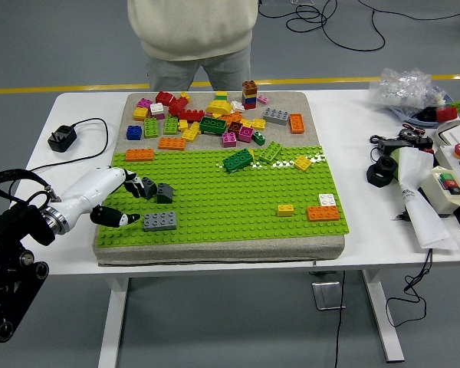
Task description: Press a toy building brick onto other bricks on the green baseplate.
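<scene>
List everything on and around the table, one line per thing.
baseplate: one, green, on a grey pad mid-table
grey brick: one, baseplate's near left, by the left hand
orange brick: one, baseplate's near right, a white one behind it
yellow brick: one, left of the orange brick
loose bricks: many, mixed colours, pad's far part
brick tower: one, stacked, far middle
charger: one, black, table's left
control box: one, pale with buttons, table's right
plastic bag: one, clear, far right
person: one, pale top, far side
left hand: white, fingers open, at the baseplate's left edge
</scene>
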